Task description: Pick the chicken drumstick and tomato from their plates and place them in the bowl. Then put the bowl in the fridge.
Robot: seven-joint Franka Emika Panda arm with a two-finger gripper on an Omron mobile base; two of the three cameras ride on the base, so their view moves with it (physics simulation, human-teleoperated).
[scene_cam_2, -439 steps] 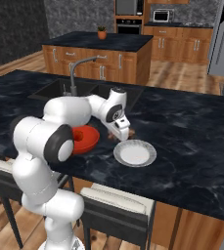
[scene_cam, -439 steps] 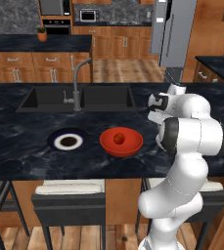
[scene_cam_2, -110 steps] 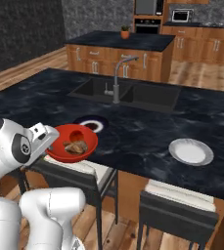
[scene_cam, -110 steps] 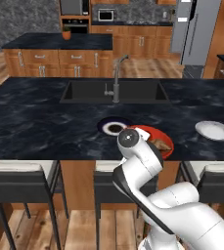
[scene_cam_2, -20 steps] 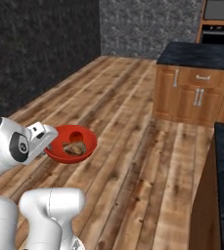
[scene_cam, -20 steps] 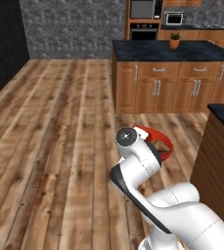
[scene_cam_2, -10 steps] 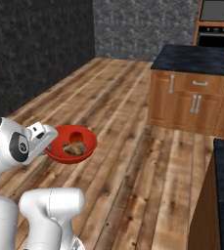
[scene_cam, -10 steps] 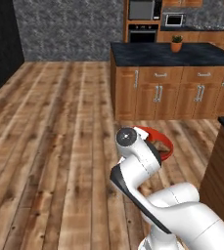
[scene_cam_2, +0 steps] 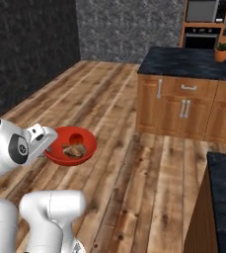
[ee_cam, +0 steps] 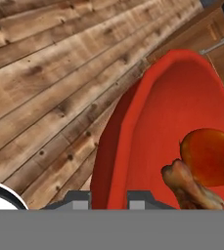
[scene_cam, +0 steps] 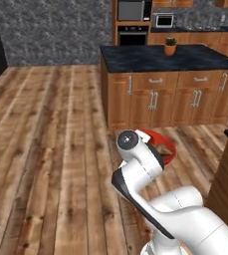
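The red bowl (scene_cam_2: pixel 73 145) hangs in the air over the wooden floor. My gripper (scene_cam_2: pixel 44 144) is shut on its near rim. In the hand view the bowl (ee_cam: pixel 147 117) rises between my gripper (ee_cam: pixel 108 201) tips, one inside the rim and one outside. The chicken drumstick (ee_cam: pixel 191 188) lies inside it against the tomato (ee_cam: pixel 209 155). The drumstick (scene_cam_2: pixel 74 150) shows brown in the right base view. In the left base view my arm hides most of the bowl (scene_cam: pixel 164 145). The plates and the fridge are out of view.
A wooden cabinet block (scene_cam: pixel 170 99) with a dark counter (scene_cam_2: pixel 193 57) stands ahead, a potted plant (scene_cam: pixel 170 47) on it. A black wall oven (scene_cam: pixel 132 20) is behind. Another dark counter corner (scene_cam_2: pixel 225 197) is close on the right. Open wooden floor (scene_cam: pixel 51 139) lies to the left.
The whole picture has shifted: the base has moved, and the cabinet block now looks nearer and further left. The bowl stays gripped in the same place beside the arm.
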